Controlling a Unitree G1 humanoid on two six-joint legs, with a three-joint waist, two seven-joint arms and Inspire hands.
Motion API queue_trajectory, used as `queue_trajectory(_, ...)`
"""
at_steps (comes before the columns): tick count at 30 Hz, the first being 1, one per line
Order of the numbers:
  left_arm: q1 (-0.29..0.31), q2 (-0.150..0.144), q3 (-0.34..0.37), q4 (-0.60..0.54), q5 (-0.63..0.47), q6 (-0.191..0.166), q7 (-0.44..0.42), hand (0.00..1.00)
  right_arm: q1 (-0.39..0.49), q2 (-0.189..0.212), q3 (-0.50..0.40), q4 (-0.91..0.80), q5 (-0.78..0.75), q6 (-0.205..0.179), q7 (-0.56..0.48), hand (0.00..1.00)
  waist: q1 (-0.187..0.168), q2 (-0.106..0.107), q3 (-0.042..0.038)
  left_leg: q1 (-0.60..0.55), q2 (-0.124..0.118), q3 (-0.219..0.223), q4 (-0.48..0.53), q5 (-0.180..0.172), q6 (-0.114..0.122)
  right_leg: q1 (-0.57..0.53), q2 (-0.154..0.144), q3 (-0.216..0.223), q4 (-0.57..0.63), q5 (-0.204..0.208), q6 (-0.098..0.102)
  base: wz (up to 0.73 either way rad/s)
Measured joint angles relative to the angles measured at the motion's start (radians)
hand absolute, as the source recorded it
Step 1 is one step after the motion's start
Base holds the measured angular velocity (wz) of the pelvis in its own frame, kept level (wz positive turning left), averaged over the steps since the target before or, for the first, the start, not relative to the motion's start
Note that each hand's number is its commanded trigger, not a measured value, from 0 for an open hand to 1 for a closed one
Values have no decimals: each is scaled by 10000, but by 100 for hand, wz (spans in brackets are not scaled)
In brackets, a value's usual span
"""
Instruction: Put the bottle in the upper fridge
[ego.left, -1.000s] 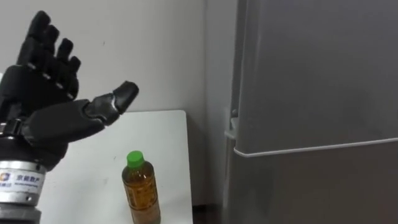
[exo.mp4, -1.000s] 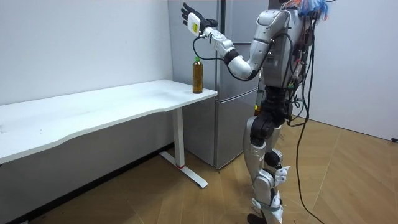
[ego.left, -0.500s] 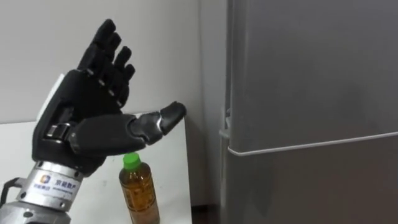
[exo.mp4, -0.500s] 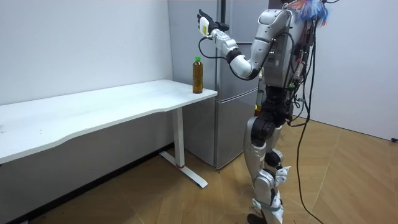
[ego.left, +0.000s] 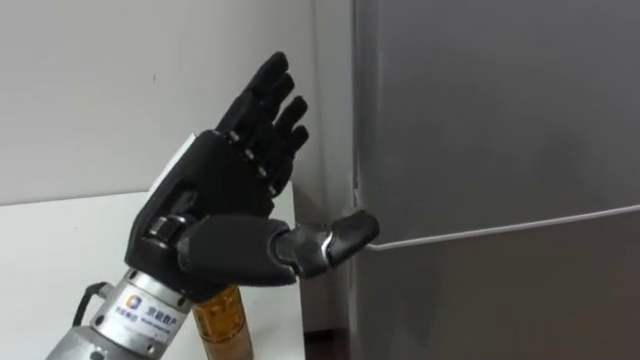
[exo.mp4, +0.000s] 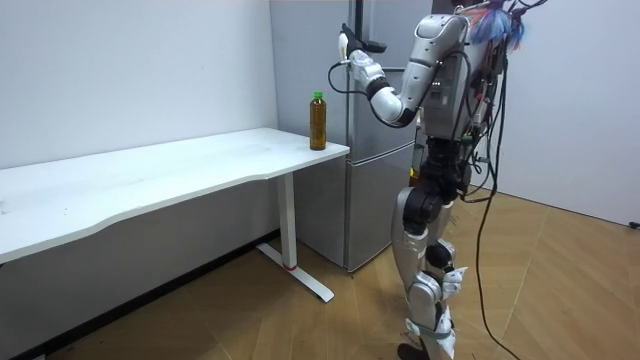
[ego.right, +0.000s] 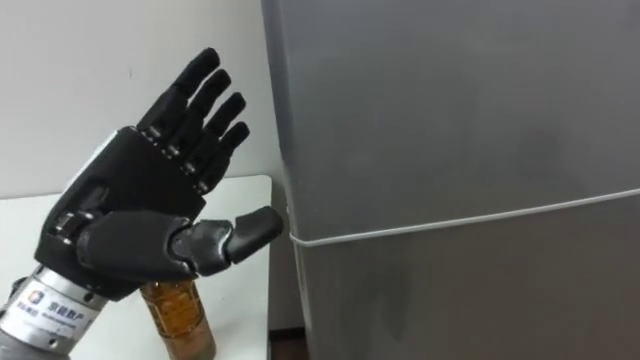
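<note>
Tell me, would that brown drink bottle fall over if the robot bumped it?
Probably quite easily: the bottle is tall and narrow, and it stands upright near a corner of the table. It looks nearly full of amber liquid, so it is likely heavy for its size. Its sides look smooth, so it may be slippery to hold.

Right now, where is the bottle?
In the room view the bottle stands upright at the white table's end beside the fridge; the left hand is raised apart from it.

A white desk (exo.mp4: 180, 170) carries one bottle (exo.mp4: 318, 121), upright by its corner at 2 o'clock in the room view.
</note>
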Motion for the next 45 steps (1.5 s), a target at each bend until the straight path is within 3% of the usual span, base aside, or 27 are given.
queue_trajectory(2,41,5,-339,89,0,20,-120,0,-57,-41,179,24,11,2,-15,0,-26,2,29,18,-5,-4,0,0,0,35,-6,-1,-15,0,0,0)
queue_trajectory(4,177,9,-775,145,0,255,-246,0,-113,-46,292,37,50,4,-27,0,-36,-21,114,106,-9,18,-4,0,0,127,-8,-5,-38,0,1,0)
queue_trajectory(9,301,-36,-1316,319,-89,491,-388,0,-134,-71,577,61,426,16,-26,0,-80,-62,140,113,-3,76,-4,0,0,131,0,-18,-47,-1,1,0)
queue_trajectory(17,302,-36,-1516,326,-88,489,-376,0,-258,-96,789,110,561,105,-34,0,-277,-75,132,51,-14,77,-3,0,0,132,-43,-167,-47,-1,2,6)
queue_trajectory(28,509,-343,-1979,1085,-299,-323,-933,0,-370,-266,1454,103,973,73,17,0,-293,-115,111,-18,-11,186,12,0,0,123,-76,-293,-35,2,6,3)
queue_trajectory(34,536,-489,-1996,1219,-296,-346,-978,0,-373,-297,1555,124,1190,62,18,0,-298,-132,103,-17,-9,200,17,0,0,124,-73,-292,-18,11,19,0)
queue_trajectory(45,533,-457,-2067,1145,-183,-337,-1036,0,-371,-320,1668,175,1095,-229,137,0,-295,-125,90,-31,-17,200,30,0,0,121,-85,-289,-9,28,37,0)
